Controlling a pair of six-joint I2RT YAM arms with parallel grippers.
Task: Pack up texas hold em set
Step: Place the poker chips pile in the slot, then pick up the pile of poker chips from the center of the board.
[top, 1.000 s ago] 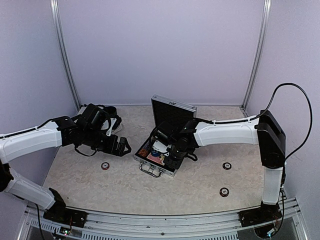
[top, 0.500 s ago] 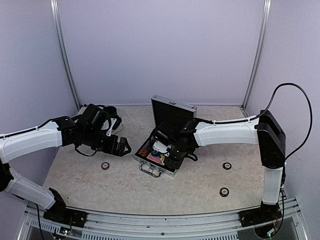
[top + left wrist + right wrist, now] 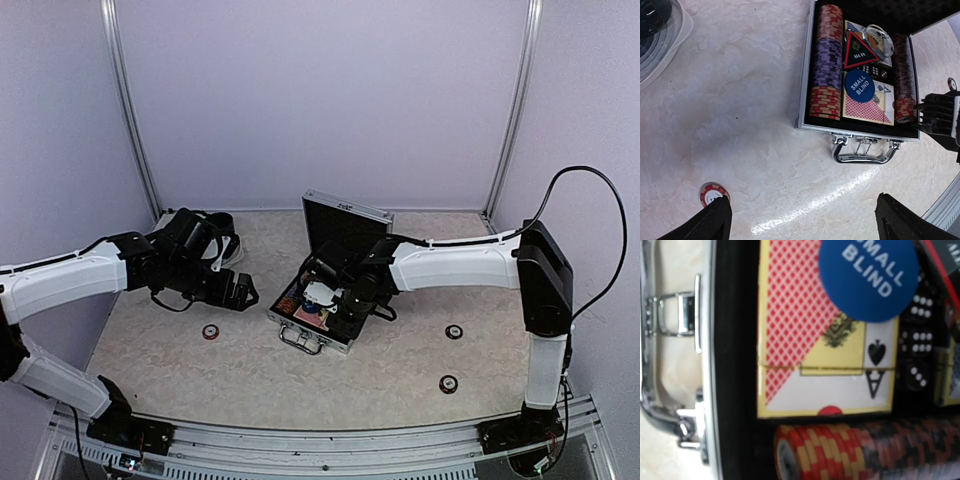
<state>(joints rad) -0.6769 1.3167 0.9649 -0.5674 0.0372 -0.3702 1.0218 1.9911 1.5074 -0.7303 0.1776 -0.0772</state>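
The silver case (image 3: 300,330) of the texas hold em set lies open at mid-table, with its lid (image 3: 347,224) upright. Inside it lie striped chip rows (image 3: 825,60), a red-backed card deck (image 3: 867,106), a blue "small blind" button (image 3: 860,86), a red-edged triangle marker (image 3: 858,51) and dark dice (image 3: 920,352). My left gripper (image 3: 805,227) hangs open over bare table to the left of the case, and a loose red chip (image 3: 714,192) lies by its left fingertip. My right gripper (image 3: 342,312) is low at the near end of the right chip row (image 3: 840,452). Its fingers are out of its own view.
A clear plate (image 3: 662,47) with a dark mug sits at the back left, behind the left arm. Loose chips lie on the table at the left (image 3: 211,331) and at the right (image 3: 454,332), (image 3: 449,383). Frame posts and walls enclose the table.
The left gripper has drifted slightly back and to the left. The right arm stays low over the case.
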